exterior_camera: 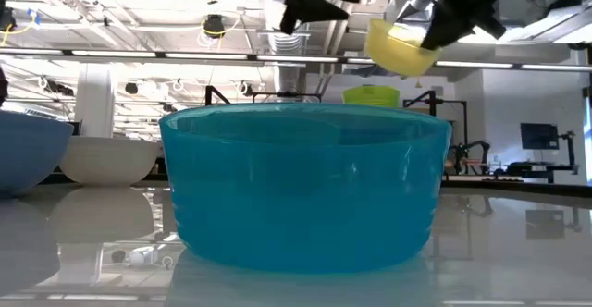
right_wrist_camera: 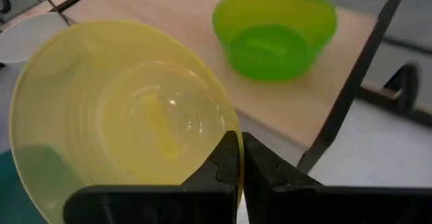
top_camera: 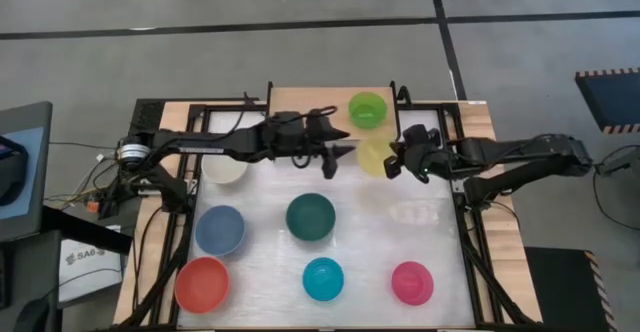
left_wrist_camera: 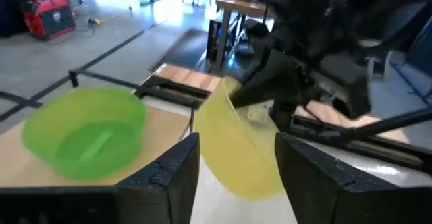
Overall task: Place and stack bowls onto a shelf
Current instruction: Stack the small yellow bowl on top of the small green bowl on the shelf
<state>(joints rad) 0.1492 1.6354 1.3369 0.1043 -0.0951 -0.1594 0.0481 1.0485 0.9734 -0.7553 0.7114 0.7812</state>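
Tabletop (top_camera: 400,237), white with wooden edges, carries most of the bowls. At its far edge stands the shelf (top_camera: 310,102), its light wooden top holding only the lime green bowl (top_camera: 367,109), upright toward the shelf's right end.

Among the larger bowls, the white bowl (top_camera: 225,168) sits at the far left of the tabletop, the slate-blue bowl (top_camera: 220,229) nearer along the left side, the red-orange bowl (top_camera: 202,283) at the near left corner, and the dark teal bowl (top_camera: 311,216) around the middle. The smaller cyan bowl (top_camera: 323,278) and pink bowl (top_camera: 412,282) rest along the near edge, well apart from each other.

The yellow bowl (top_camera: 374,156) is off the tabletop, tilted and hanging in the air just in front of the shelf, near the lime green one. The right gripper (right_wrist_camera: 239,158) has its jaws clenched on the yellow bowl's rim, one finger inside and one outside.

The left gripper (top_camera: 340,156) hovers just beside the yellow bowl, its jaws spread and grasping nothing.
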